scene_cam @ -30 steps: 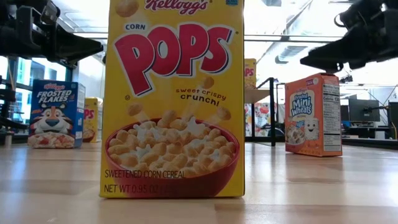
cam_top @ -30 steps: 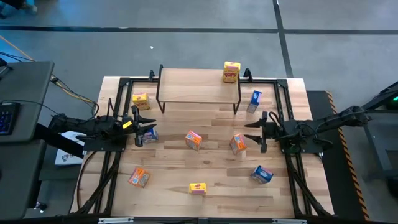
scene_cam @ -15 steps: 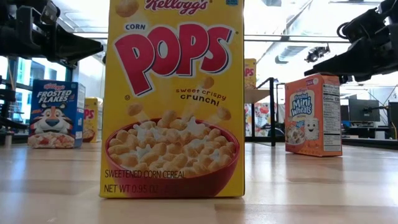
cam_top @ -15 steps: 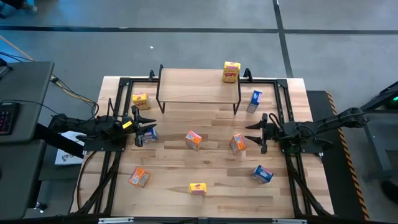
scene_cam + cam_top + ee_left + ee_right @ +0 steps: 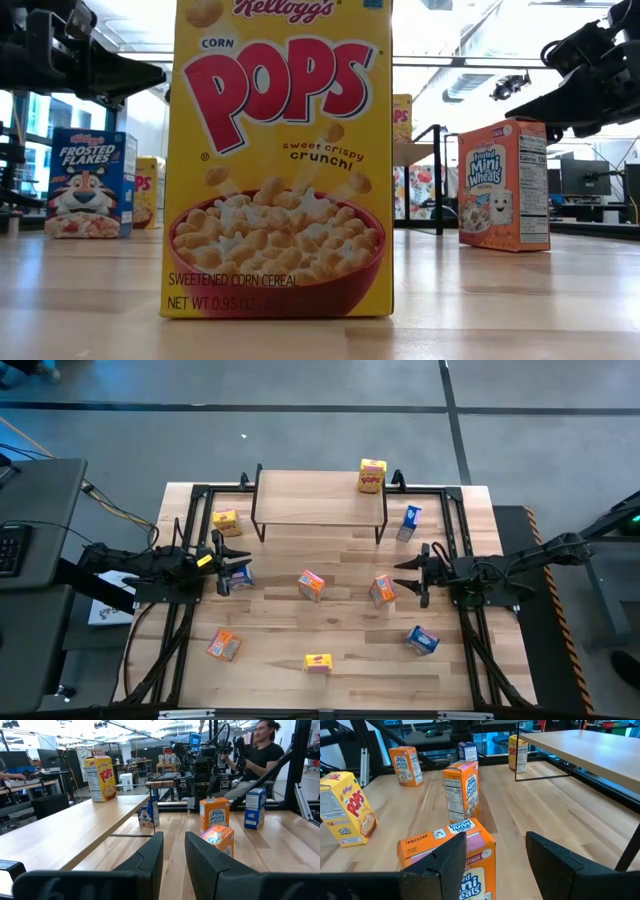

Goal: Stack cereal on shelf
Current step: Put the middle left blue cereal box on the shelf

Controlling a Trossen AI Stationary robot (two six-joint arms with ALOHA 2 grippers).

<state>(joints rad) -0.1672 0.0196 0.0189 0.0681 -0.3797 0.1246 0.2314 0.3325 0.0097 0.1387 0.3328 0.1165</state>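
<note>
The shelf (image 5: 310, 500) stands at the table's far side, with one yellow cereal box (image 5: 372, 475) upright on its right end. Other boxes stand on the table: a yellow one (image 5: 226, 521), three blue ones (image 5: 410, 522) (image 5: 421, 640), and three orange ones (image 5: 311, 584) (image 5: 223, 645). A yellow Pops box (image 5: 280, 160) stands at the near edge. My right gripper (image 5: 402, 573) is open, its fingers just right of an orange Mini-Wheats box (image 5: 452, 855) and above its top. My left gripper (image 5: 240, 565) is open above a blue Frosted Flakes box (image 5: 90, 185).
Black frame rails (image 5: 455, 540) run along the table's left and right sides. The shelf's thin black legs (image 5: 380, 530) stand near the blue box. Bare wood lies between the shelf and the middle boxes. A seated person (image 5: 260, 755) shows beyond the table's right side.
In the low view my right gripper has sunk a little toward the top of the orange Mini-Wheats box and shifted slightly toward the table's right edge. Its fingers stay open. No box has moved.
</note>
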